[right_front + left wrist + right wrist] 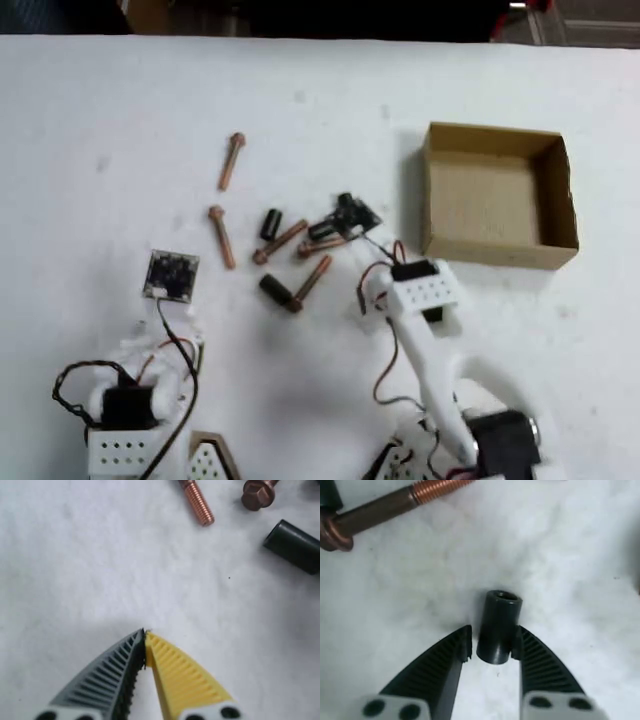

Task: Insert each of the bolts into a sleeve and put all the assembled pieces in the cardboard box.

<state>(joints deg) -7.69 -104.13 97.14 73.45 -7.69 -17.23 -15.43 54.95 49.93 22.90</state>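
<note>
The white bench (pixel 120 110) has copper bolts and black sleeves scattered loosely near its middle, and the cardboard box (pixel 500 248) stands open, well apart from them. No bolt there looks to be in a sleeve yet, so I judge the task barely begun. My right hand (pixel 492 642) is open and set around one sleeve (pixel 499 620) that lies on the bench. One finger seems to touch its side and the other stands a little off. The sleeve's open bore points away from my wrist, and a bolt (pixel 385 507) lies near, beyond it. To grip well I should centre the sleeve first so both fingers meet it together. It is round and smooth and will likely roll or squirt out of a lopsided squeeze. I should grip its rear half, leave the bore free, and close gently. My left hand (pixel 145 636) is shut tip to tip on nothing, over bare bench, with a second bolt (pixel 197 502) near. It will have to open and take a bolt by the head end, so the thread leads into the bore.
</note>
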